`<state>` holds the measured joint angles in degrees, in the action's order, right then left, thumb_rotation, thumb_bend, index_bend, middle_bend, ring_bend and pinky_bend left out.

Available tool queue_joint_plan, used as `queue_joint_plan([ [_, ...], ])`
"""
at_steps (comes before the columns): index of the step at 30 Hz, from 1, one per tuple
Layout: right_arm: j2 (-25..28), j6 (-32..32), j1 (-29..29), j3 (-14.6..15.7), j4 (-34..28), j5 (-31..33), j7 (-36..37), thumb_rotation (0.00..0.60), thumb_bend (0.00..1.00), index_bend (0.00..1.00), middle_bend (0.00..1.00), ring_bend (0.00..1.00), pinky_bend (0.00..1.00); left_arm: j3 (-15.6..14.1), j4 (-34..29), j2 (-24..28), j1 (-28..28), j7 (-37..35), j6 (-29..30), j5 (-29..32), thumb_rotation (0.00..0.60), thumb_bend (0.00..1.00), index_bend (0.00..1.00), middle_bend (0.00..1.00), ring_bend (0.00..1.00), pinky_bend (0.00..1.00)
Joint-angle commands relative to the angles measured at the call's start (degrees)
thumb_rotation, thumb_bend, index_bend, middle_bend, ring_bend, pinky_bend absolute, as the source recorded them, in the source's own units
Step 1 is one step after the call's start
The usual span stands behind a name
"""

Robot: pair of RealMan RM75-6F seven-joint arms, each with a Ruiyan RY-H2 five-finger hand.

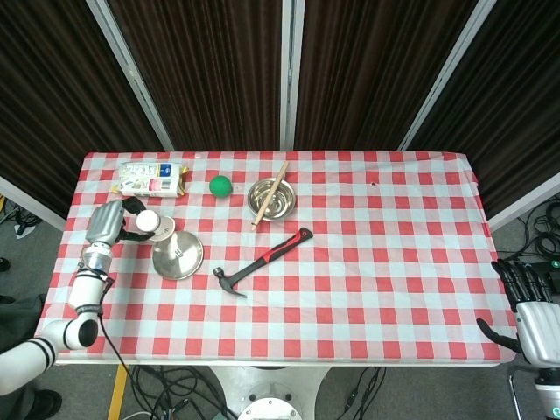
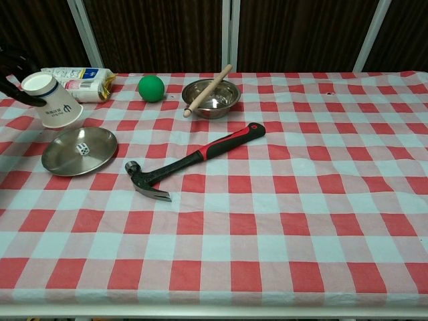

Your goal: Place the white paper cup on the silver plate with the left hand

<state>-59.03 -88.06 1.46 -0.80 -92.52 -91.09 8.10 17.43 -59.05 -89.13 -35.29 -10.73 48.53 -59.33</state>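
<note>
In the chest view the left hand (image 2: 10, 63) is cut by the picture's left edge; only dark fingers (image 2: 20, 98) show against the white paper cup (image 2: 52, 100), so the grip cannot be read there. The right hand (image 1: 534, 319) appears only in the head view, cropped at the lower right corner. The print on the cup and on the packet (image 1: 151, 178) is too small to read.
</note>
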Motion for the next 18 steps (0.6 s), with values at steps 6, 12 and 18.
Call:
queue_joint_plan([
  [6, 0.1, 0.1, 0.0, 0.0, -0.4, 0.1, -0.3, 0.6, 0.12, 0.0, 0.07, 0.0, 0.0, 0.7, 8.7, -4.7, -2.9, 2.7, -5.6, 4.3, 0.6, 0.08, 0.34, 0.33, 0.2, 0.33],
  [12, 0.2, 0.2, 0.3, -0.3, -0.6, -0.2, -0.6, 0.6, 0.12, 0.0, 0.07, 0.0, 0.0, -0.2, 5.3, -2.3, -0.1, 2.8, 0.1, 1.5, 0.6, 0.08, 0.29, 0.29, 0.18, 0.29],
  [18, 0.1, 0.1, 0.3, -0.3, -0.1, -0.1, 0.0, 0.6, 0.12, 0.0, 0.07, 0.0, 0.0, -3.9, -4.8, 6.0, 6.6, 3.8, 8.7, -4.0, 0.6, 0.08, 0.28, 0.29, 0.17, 0.29],
])
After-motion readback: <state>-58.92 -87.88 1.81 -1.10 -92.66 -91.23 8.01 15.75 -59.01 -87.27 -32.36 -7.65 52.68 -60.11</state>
